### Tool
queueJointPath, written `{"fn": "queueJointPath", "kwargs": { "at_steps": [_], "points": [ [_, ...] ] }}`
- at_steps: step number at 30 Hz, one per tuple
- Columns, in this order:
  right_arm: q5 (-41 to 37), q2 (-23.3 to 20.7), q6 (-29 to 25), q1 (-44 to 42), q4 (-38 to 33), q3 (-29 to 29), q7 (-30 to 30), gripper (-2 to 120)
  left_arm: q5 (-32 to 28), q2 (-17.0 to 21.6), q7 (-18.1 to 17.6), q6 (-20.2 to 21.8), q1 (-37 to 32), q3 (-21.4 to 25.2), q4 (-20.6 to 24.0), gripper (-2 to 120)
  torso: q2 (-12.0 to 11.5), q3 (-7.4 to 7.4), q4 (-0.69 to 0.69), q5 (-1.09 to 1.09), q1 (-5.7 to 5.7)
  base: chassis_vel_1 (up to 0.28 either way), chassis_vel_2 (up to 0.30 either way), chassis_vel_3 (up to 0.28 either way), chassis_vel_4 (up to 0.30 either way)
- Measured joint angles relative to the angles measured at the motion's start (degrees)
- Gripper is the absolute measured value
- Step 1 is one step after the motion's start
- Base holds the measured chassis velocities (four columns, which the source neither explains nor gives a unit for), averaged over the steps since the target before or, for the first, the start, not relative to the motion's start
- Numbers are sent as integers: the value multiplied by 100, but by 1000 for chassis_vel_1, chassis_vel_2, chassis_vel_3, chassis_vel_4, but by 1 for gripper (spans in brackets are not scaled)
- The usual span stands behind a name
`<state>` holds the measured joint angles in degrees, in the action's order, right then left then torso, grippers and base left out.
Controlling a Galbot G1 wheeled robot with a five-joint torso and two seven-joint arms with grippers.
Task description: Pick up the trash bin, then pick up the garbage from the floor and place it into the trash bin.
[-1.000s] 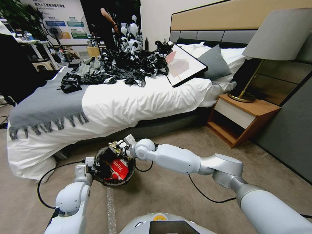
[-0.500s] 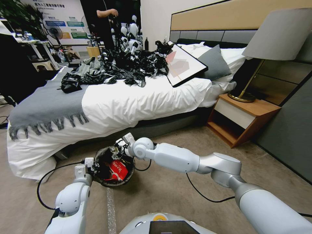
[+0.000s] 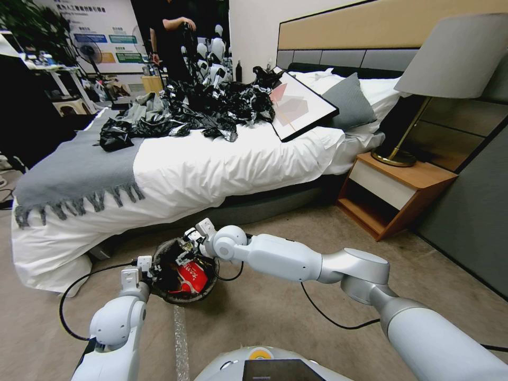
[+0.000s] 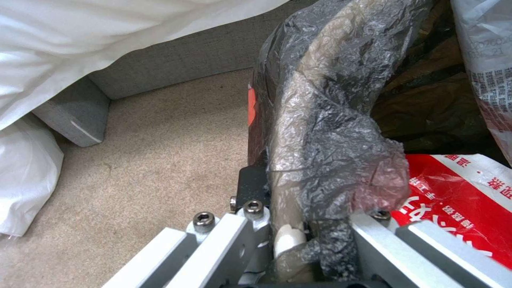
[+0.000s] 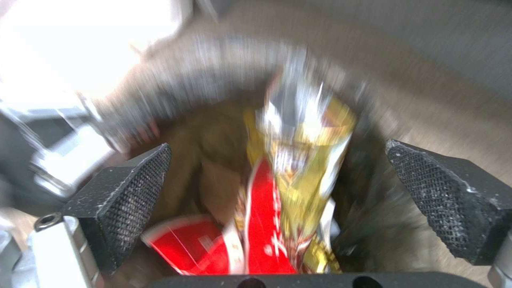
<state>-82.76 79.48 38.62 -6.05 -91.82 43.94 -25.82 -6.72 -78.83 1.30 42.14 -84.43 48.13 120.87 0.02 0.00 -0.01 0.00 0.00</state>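
Head view: the trash bin (image 3: 182,270) sits near the bed (image 3: 211,159), its left rim clamped by the left gripper (image 3: 144,264). The right gripper (image 3: 191,244), spread wide and empty, hovers over the red and gold wrappers (image 5: 283,192) inside.

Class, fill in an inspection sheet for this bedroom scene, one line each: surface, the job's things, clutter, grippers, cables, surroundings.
Surface: beige carpet floor, bare around the bin.
Job's things: trash bin with black liner beside the bed; red-and-white wrapper and gold foil wrapper inside it.
Clutter: heap of black plastic bags and a framed picture on the bed.
Grippers: left gripper clamped on the bin's rim; right gripper over the bin's mouth, jaws wide apart, nothing between them.
Cables: black cable looping on the floor by the left arm; another under the right arm.
Surroundings: bed, nightstand, lamp.
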Motion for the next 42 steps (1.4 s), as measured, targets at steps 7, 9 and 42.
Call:
{"fn": "queueJointPath", "kwargs": {
  "at_steps": [7,9,42],
  "points": [
    [-397,-363,-46,365,-749,-591,-326,100,2,19,6,0,18,-7,0,0,0,0,0,0,0,0,0,0,0],
    [-339,-613,-152,542,-1028,-833,-343,100,2,29,9,0,19,-4,12,0,1,-1,0,1,0,0,0,0,0],
    [7422,-2002,-3828,-6620,-1057,-7802,1055,100,-547,221,-190,-1,-20,-56,273,0,1,-1,-6,6,-1,0,0,0,0]
  ]
}}
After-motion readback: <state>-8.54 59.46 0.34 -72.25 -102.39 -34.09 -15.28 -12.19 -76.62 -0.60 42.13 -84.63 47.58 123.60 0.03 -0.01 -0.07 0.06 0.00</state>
